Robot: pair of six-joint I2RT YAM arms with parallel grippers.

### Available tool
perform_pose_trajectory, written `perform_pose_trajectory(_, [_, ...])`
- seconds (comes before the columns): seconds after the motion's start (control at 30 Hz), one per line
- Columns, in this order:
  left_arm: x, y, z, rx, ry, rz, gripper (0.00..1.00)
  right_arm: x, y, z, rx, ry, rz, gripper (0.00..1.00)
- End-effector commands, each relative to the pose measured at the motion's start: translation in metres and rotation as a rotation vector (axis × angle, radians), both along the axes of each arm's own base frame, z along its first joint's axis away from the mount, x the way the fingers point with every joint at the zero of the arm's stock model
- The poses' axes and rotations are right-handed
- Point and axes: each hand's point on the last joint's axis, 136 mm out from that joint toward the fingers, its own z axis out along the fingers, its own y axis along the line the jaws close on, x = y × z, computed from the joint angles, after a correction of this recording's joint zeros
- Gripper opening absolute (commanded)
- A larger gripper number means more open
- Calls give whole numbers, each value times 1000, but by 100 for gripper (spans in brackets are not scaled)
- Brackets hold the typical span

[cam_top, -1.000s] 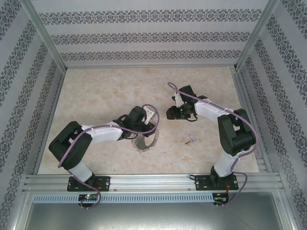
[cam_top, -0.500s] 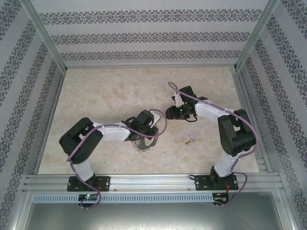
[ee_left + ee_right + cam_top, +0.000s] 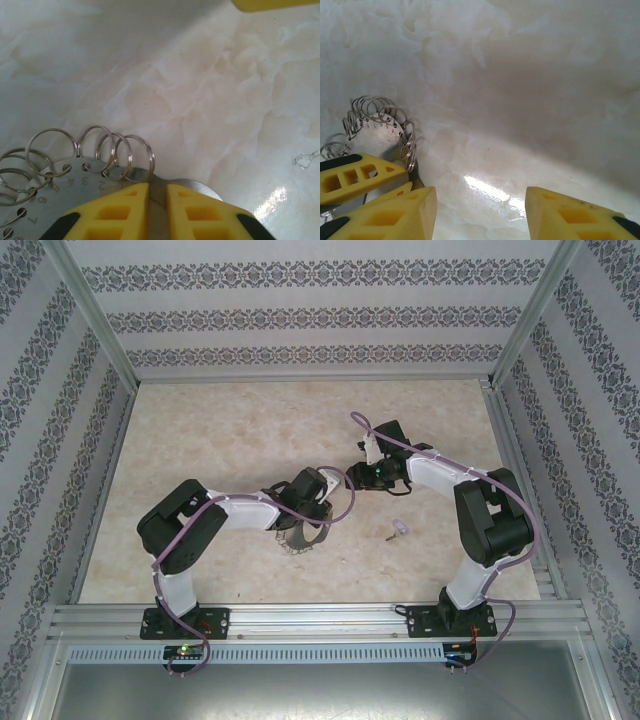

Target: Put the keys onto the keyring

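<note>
Since 0.5 s ago the left elbow has shifted right. The left end effector [image 3: 157, 189] pinches the keyring [image 3: 87, 176] near the desk [image 3: 200, 440] centre. The right end effector [image 3: 479, 196] hangs spread beside it, and the key [image 3: 398, 529] lies loose toward the right edge.

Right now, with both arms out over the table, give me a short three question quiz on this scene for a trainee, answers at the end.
1. True or false: the right gripper is shut on the key.
2. Which one clamps the keyring? A) the left gripper B) the right gripper C) neither
3. Fill in: in the top view, the key lies on the table to the ___ of the keyring.
Key: 1 false, the right gripper is open and empty; 2 A; 3 right.
</note>
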Motion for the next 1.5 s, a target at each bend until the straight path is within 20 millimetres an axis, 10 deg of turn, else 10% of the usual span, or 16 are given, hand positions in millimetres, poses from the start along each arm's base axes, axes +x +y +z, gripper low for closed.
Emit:
perform_pose_trajectory(0.0, [6,-6,2,18,-43,-21,10,0,-1,7,29,-8,-9,50])
perform_pose_trajectory(0.6, [-14,-4,65,-186,22,-152,0,-3,-1,25,85,-61,-17,50])
perform_pose_trajectory(0.67, [-11,2,61,-153,33,-127,0,-4,-1,24,91,-60,-21,50])
perform_pose_trajectory(0.83, [-19,-4,43,-142,102,-154,39,-7,-2,23,96,-55,-27,50])
perform_pose_trajectory(1.47, [22,-2,13,-47,-34,-3,42,-3,0,22,102,-53,-25,51])
